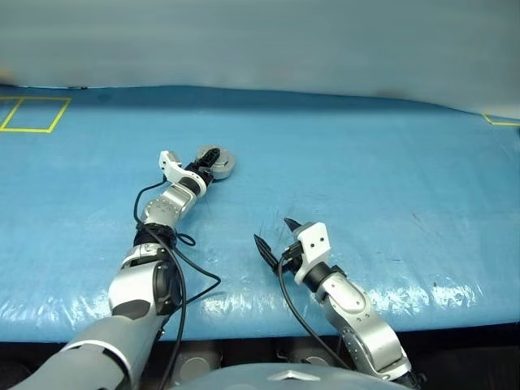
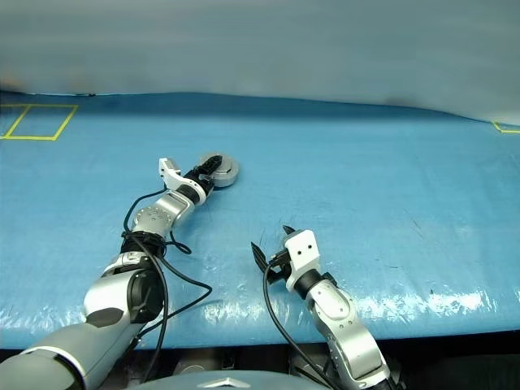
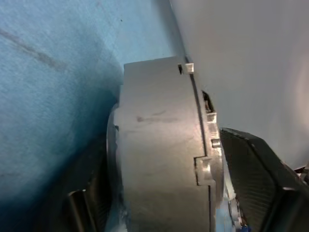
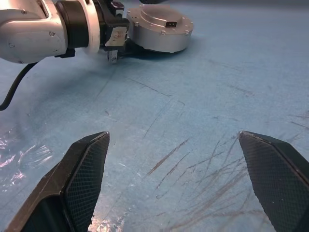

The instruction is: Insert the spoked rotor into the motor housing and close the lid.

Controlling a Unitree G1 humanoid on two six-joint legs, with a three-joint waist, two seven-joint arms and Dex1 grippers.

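The motor housing (image 1: 221, 165) is a round silver unit resting on the blue table, left of centre. The lid (image 4: 161, 20) lies flat and closed on top of it. The spoked rotor is hidden. My left gripper (image 1: 207, 162) reaches forward to the housing, its jaws open and standing either side of the housing's wall (image 3: 159, 154); a thin gap shows beside one finger (image 3: 260, 179). Nearer the table's front edge, to the right, my right gripper (image 4: 174, 135) is open at table level with nothing between its fingers, pointing toward the housing.
The blue table cover (image 1: 366, 179) stretches wide to the right and the far side, with scratches in front of my right gripper. A yellow taped rectangle (image 1: 32, 114) marks the far left corner, a yellow corner mark (image 1: 500, 120) the far right. Black cables (image 1: 183, 260) hang along both arms.
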